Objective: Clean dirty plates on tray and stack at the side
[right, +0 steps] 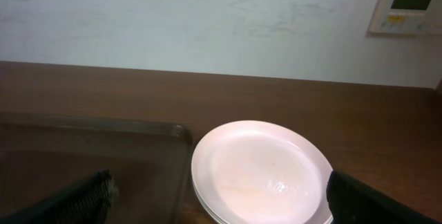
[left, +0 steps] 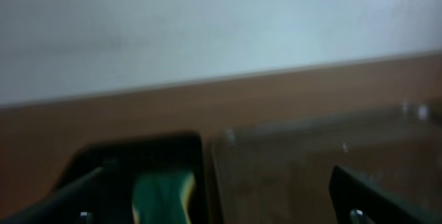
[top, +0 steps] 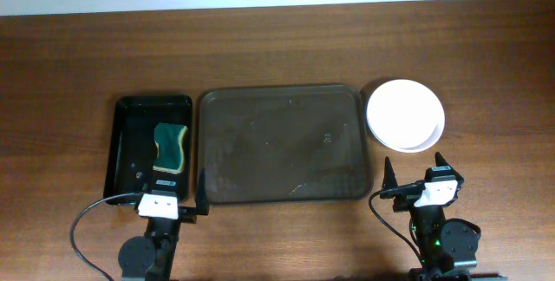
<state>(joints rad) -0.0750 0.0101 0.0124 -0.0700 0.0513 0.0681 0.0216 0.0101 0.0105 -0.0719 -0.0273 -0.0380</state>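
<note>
Toward the near-left corner of the counter [top: 277, 47], the small black tray [top: 130, 116] held the green-and-yellow sponge [top: 171, 146]. Just in front of it, the left pincer [left: 214, 189] sat at the near edge with its fingers spread wide and nothing between them.

In the middle of the counter, the large brown tray [top: 277, 133] lay bare, with no plate on it.

Just off its far-right corner, the plates [top: 404, 114] sat stacked on the counter. The top one showed no red smear, though the wrist view did not let the layers be counted. The right pincer [top: 414, 161] hung near the stack toward the near edge, also spread and carrying nothing.

By this layout the job looked essentially done, leaving only a tidy finish. The right arm could be drawn straight back toward the near edge, since its open fingers sat well above the stack's rim. The left arm needed only to stay clear of the sponge.
</note>
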